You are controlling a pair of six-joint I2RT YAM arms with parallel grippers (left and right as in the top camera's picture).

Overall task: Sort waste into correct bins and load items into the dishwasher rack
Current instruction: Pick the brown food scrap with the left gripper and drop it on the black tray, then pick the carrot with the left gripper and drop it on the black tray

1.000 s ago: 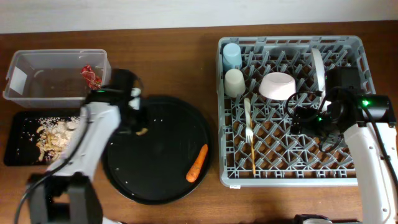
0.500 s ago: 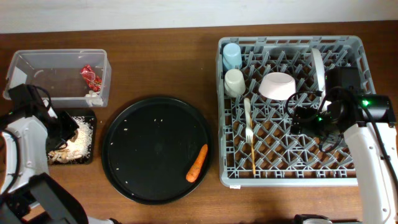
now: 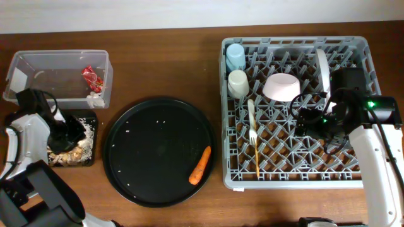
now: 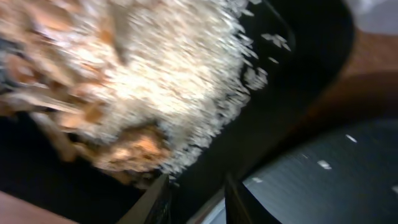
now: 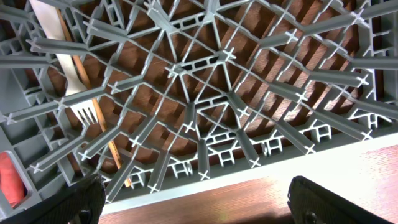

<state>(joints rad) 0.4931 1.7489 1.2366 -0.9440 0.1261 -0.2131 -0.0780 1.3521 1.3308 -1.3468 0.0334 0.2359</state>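
At the frame's left the left hand, slightly parted and empty, hangs over food scraps in the black tray; the right hand hovers spread above the rack.

Tabletop layout, left to right. At far left we place the clear rectangular plastic box, with the crumpled red wrapper and white scrap in its right end. Just in front lies the shallow black rectangular tray, holding the crumbly beige food scraps. The big round black tray sits mid-table, with the orange carrot on its front right. At right we place the large square grey plastic grid rack — light-blue cup in its back-left corner, cream cup just in front, then white bowl and white plate rightward. The white fork and thin wooden chopstick lie in front of the cream cup.
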